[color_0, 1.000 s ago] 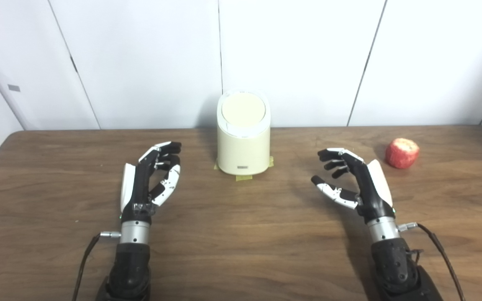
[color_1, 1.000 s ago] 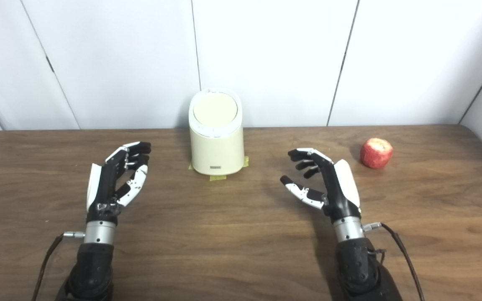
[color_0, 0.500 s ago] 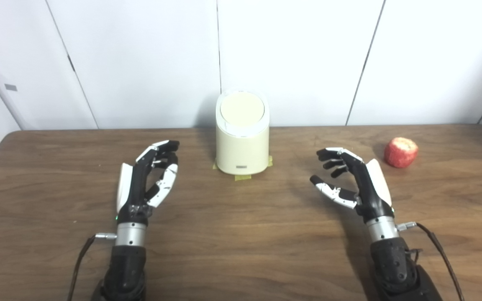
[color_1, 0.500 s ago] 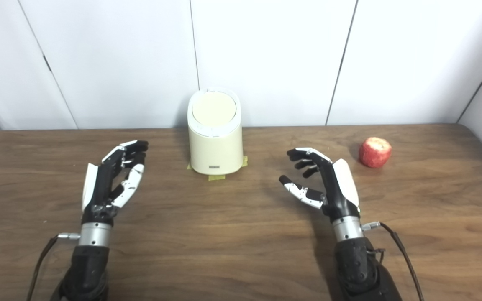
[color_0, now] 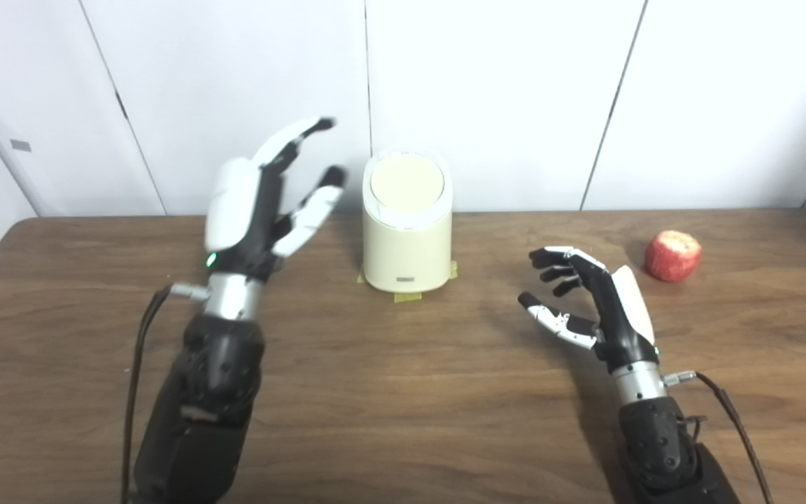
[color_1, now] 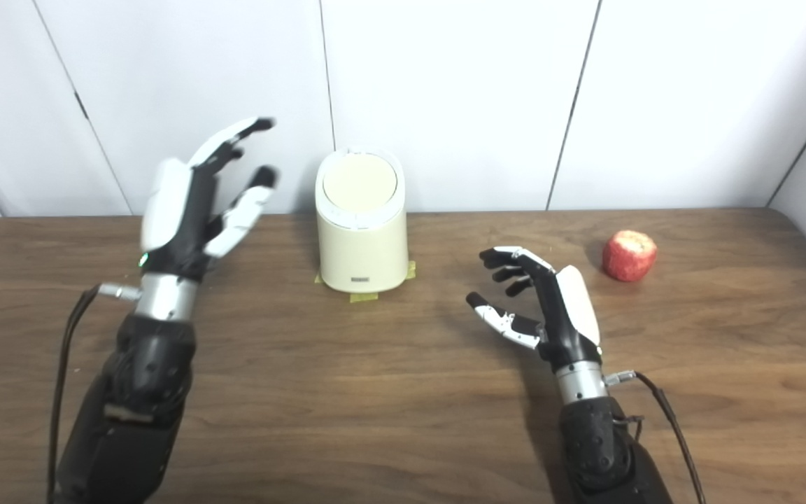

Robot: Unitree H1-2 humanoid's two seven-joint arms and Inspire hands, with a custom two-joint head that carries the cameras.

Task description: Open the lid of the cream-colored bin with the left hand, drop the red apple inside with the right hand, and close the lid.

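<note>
The cream-colored bin (color_0: 406,241) stands at the back middle of the table, its round lid (color_0: 406,185) down. A red apple (color_0: 672,256) with a pale top lies on the wood at the far right. My left hand (color_0: 256,203) is raised above the table just left of the bin, open, fingers spread and pointing up toward the lid's height, not touching it. My right hand (color_0: 588,304) hovers low over the table right of the bin, open with curled fingers, holding nothing, well short of the apple.
The brown wooden table (color_0: 403,392) ends at white wall panels right behind the bin. Yellow tape tabs (color_0: 403,297) mark the bin's base. Cables trail from both wrists.
My left hand has risen from low over the table and moved forward to beside the bin's top, fingers spreading. The right hand, bin and apple have stayed put.
</note>
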